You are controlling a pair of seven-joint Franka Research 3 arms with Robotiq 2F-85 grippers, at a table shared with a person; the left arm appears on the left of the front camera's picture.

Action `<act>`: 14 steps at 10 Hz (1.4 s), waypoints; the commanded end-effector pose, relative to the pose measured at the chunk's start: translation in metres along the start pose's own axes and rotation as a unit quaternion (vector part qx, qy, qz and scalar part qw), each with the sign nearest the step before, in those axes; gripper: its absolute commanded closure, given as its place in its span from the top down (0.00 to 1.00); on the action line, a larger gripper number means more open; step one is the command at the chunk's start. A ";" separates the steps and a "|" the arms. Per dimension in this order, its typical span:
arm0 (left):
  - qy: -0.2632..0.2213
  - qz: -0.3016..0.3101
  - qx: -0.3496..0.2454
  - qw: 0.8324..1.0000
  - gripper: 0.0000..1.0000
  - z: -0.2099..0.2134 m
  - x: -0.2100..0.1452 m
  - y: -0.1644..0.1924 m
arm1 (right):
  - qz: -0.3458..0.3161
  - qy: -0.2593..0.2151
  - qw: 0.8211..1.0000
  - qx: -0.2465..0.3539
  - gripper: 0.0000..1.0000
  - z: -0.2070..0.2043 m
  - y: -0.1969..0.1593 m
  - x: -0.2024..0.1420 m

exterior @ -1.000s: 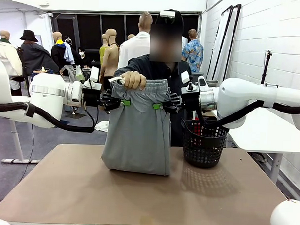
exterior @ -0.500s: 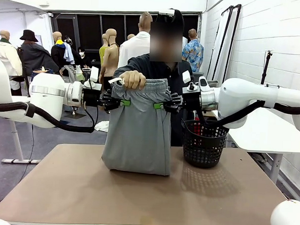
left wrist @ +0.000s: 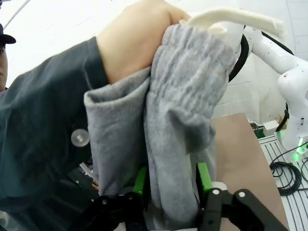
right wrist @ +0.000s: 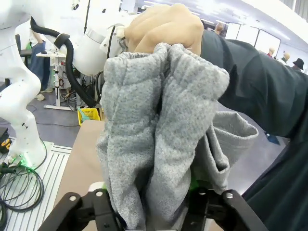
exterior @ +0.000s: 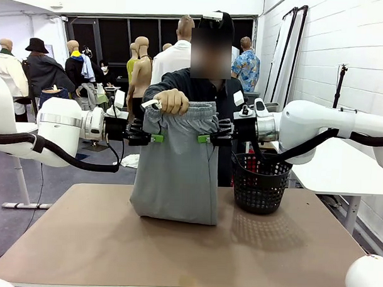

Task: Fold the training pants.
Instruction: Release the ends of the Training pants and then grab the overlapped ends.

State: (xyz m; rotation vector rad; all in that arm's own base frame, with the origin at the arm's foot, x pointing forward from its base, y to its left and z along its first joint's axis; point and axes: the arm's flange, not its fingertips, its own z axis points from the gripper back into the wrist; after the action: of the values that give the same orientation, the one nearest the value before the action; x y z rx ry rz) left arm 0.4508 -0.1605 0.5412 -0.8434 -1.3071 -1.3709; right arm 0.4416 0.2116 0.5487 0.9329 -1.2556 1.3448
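The training pants (exterior: 176,171) hang vertically, waistband (exterior: 194,116) up.

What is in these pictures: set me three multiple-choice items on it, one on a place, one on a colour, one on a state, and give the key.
1. Where does the black mesh basket stand?
A. On the table, to the robot's right of the training pants.
B. On the floor.
C. To the robot's left of the pants.

2. What colour are the pads of the robot's left hand?
A. Red.
B. Green.
C. Blue.

3. How are the pants?
A. Spread flat.
B. Held up at the waistband by the person's hand, lower end on the table.
C. Stuffed in the basket.

Key: 1 A, it stands on the tabletop on the right-arm side; 2 B, green shows beside the cloth; 3 B, the fist grips the gathered top.
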 end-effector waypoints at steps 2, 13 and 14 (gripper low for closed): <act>-0.009 0.025 0.010 1.000 1.00 0.009 -0.002 -0.001 | -0.019 0.021 1.000 0.000 1.00 -0.001 -0.003 0.001; -0.016 0.042 0.035 0.998 1.00 0.042 0.008 -0.018 | -0.038 0.043 0.997 -0.048 1.00 0.030 0.009 0.002; -0.015 0.044 0.035 0.998 1.00 0.043 0.009 -0.019 | -0.038 0.043 0.997 -0.055 1.00 0.035 0.012 0.003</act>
State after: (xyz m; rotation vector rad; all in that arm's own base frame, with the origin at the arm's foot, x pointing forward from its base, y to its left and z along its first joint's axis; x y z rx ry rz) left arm 0.4286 -0.1243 0.5509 -0.8350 -1.3114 -1.2739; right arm 0.4373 0.1797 0.5520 0.8751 -1.2110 1.2562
